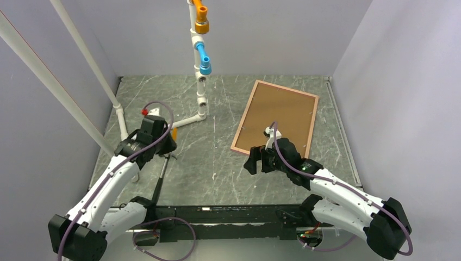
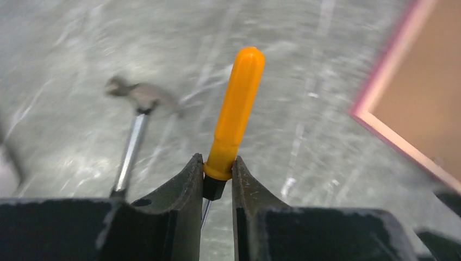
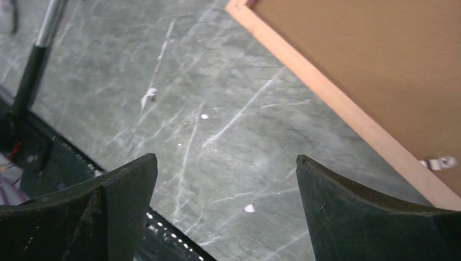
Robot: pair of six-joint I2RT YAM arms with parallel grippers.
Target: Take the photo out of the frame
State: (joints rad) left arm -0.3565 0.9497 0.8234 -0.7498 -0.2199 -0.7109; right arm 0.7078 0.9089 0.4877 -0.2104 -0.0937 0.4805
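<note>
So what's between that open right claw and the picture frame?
Nothing: the right wrist view shows only bare grey table between the right gripper and the frame.

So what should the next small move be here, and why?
Probably carry the screwdriver in the left end effector over to the frame: it lies with its backing up, a metal tab sits at its edge, and the open right end effector hovers beside it.

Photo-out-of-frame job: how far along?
Early. Done: left gripper has clamped the orange-handled tool. In hand: right gripper is open beside the frame. Left: the frame lies face down with the backing board in place; no photo visible.
</note>
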